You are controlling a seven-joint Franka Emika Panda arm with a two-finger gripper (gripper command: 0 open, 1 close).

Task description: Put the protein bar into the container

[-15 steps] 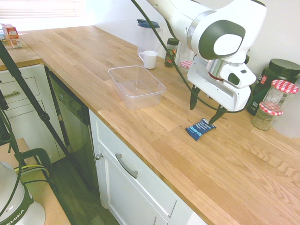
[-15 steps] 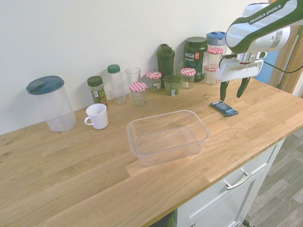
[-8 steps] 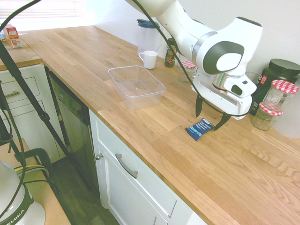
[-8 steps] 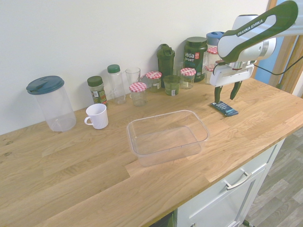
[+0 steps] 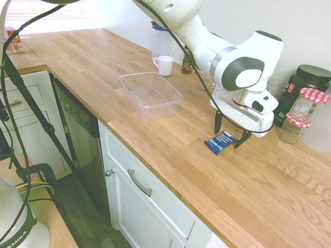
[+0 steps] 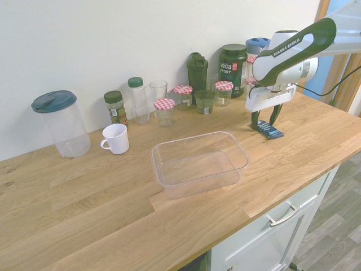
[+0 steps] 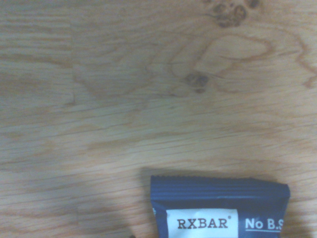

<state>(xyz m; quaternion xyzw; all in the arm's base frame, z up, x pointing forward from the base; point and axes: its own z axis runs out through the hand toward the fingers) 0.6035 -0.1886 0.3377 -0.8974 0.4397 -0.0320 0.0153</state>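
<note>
The protein bar [image 5: 221, 141] [image 6: 267, 130] lies flat on the wooden counter, a dark blue packet with white print; the wrist view shows its crimped end [image 7: 218, 210] close up. My gripper [image 5: 229, 135] [image 6: 264, 118] is open and low over the bar, one finger on each side of it, tips close to the counter. The container [image 5: 150, 94] [image 6: 199, 162], a clear shallow tub, stands empty on the counter well away from the gripper, toward the white mug.
Along the wall stand jars with red-checked lids [image 6: 223, 92], a dark supplement tub [image 6: 233, 69], a green shaker [image 6: 197, 76], spice bottles, a glass, a white mug [image 6: 115, 138] and a clear pitcher [image 6: 61, 123]. The counter's front edge runs close to the container.
The gripper has come down from above the bar until its open fingers straddle it near the counter. The bar and the container have not moved.
</note>
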